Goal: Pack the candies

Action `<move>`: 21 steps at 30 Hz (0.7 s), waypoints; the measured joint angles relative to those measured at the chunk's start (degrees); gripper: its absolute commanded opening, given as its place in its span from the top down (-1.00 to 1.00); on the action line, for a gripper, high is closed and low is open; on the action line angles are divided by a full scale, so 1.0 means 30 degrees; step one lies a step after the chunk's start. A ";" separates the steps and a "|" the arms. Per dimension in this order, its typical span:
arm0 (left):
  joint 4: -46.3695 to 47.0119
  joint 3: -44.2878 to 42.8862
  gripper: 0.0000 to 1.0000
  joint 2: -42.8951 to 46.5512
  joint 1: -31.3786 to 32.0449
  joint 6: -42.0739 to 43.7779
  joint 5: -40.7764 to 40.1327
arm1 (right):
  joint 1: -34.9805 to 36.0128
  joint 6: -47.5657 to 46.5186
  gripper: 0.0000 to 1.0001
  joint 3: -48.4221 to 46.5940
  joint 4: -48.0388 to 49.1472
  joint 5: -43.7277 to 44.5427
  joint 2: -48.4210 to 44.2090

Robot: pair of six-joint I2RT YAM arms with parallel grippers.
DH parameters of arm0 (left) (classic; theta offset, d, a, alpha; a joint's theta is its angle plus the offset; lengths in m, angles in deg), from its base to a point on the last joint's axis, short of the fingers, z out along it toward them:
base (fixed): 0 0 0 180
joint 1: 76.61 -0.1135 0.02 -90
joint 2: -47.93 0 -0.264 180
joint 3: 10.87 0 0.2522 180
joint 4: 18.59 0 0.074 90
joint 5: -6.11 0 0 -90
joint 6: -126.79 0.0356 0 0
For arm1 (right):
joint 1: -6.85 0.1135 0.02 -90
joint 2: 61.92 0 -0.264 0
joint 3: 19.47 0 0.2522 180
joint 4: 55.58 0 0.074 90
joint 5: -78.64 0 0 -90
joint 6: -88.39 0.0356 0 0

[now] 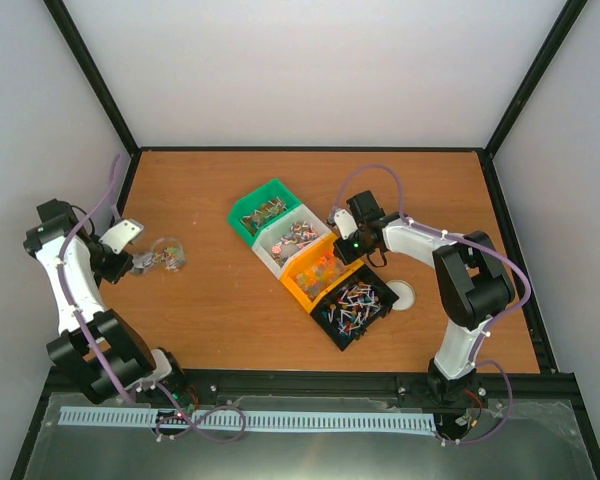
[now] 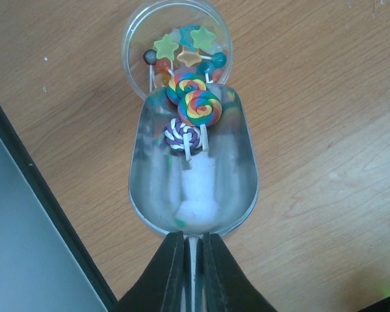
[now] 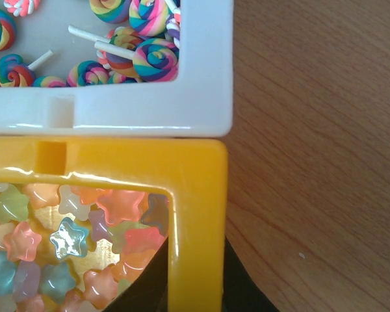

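At the left side of the tabletop (image 1: 230,310), my left hand (image 2: 194,242) was clamped shut on the handle of the metal scoop (image 2: 237,175), whose lip met the rim of the clear round tub (image 2: 131,39). Three swirl lollipops (image 2: 198,107) sat at that lip: two rainbow ones half across the rim, a purple one just behind them in the scoop. Star candies (image 2: 166,45) and small ball-headed sweets lay inside the tub.

My worry was the tub itself. Nothing braced it, so I judged that any forward push from the scoop could make it skid or roll and scatter sweets over the wood. The lollipop sticks pointed back along the scoop, and one could catch on the rim, leaving the heads jammed at the mouth. A sharper tilt to free them might send them over the side.

Well apart, on the right, my right hand (image 3: 195,283) was closed over the corner wall of the yellow bin (image 3: 123,159), which held more star candies and touched the white bin (image 3: 208,123) of lollipops. Any careless tug there would have dragged or tipped the yellow bin and nudged its neighbour
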 measured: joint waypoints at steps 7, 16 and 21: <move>-0.0379 -0.0109 0.98 0.0000 0.0270 0.0590 -0.0328 | -0.0007 0.0007 0.94 -0.0022 -0.0015 -0.0022 0.0022; -0.0423 -0.0233 0.98 -0.0036 0.0991 0.0947 -0.0816 | -0.0087 0.0087 0.94 -0.0073 -0.0058 -0.0175 0.0080; -0.0386 -0.0233 0.98 -0.0044 0.1734 0.1056 -0.1239 | -0.0087 0.0138 0.94 -0.0073 -0.0058 -0.0175 0.0087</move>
